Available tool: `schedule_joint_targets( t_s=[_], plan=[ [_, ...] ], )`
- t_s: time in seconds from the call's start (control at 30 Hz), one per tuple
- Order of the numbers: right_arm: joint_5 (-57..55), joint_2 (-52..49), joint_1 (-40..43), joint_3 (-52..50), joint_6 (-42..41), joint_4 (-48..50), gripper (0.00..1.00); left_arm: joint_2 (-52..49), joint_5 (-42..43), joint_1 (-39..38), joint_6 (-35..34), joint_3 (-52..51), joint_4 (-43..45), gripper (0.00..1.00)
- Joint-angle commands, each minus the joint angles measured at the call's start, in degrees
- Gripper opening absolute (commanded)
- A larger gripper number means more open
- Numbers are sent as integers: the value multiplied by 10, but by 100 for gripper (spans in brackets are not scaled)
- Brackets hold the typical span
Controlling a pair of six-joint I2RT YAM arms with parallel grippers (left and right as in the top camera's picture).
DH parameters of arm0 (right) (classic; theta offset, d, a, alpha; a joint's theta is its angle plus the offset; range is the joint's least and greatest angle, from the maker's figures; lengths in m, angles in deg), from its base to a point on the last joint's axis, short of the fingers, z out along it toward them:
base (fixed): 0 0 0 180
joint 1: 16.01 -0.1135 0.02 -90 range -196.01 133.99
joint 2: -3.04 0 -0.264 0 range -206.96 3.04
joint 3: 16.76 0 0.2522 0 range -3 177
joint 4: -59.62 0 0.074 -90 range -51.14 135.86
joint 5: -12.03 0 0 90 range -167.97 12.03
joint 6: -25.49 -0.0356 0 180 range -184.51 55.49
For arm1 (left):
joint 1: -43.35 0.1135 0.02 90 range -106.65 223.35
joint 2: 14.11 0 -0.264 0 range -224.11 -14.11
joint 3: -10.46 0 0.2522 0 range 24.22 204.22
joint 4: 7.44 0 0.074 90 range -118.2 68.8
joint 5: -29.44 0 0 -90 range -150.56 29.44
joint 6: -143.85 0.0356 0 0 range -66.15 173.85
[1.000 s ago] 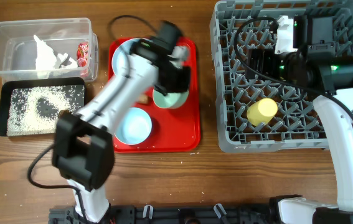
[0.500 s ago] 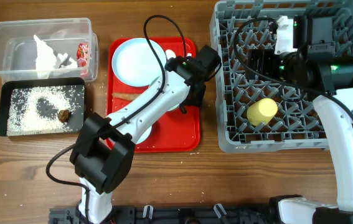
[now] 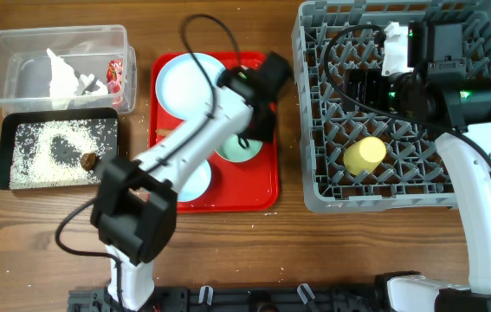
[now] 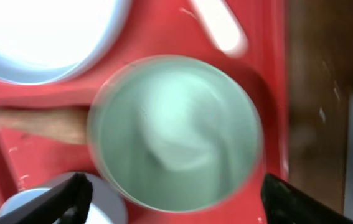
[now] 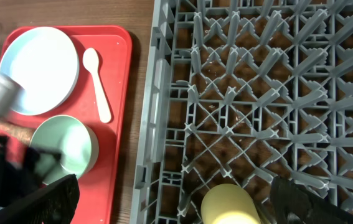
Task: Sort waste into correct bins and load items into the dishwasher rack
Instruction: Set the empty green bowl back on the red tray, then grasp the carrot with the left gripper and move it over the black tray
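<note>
Red tray from overhead: the left gripper hangs over its rack-side half, with the green bowl right beneath it. The pale blue plate lies beside the gripper, and a blue bowl peeks out from under the arm. The clear tub and black tray sit well away. The right gripper hovers over the grey rack, with the yellow cup lying near it.

Left wrist now: the gripper has its fingers spread wide. The green bowl sits on the tray between them, blurred. The brown stick lies just beyond one finger.

Right wrist: that gripper is spread wide too, gripping nothing. The yellow cup rests in the rack between its fingers.
</note>
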Motion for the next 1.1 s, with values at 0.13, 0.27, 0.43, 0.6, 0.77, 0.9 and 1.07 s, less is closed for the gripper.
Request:
schedule_joint_targets(
  t_s=[0.13,0.27,0.43,0.6,0.77,0.9,1.07],
  plan=[
    [7,-9,-2,7,16,1,99,43,27,191,-223,-10,-54,100],
    [7,-9,-2,7,27,2,100,43,34,220,-313,-95,-10,95],
    [7,-13,-2,7,27,2,100,43,38,204,-329,-164,72,90],
    [7,-16,-2,7,27,0,99,42,40,203,-359,-198,126,81],
    [7,-16,-2,7,27,-1,99,42,49,203,-358,-239,184,69],
    [7,-16,-2,7,27,0,99,42,49,203,-358,-260,194,62],
    [7,-16,-2,7,27,0,100,41,49,203,-358,-284,226,51]
  ],
)
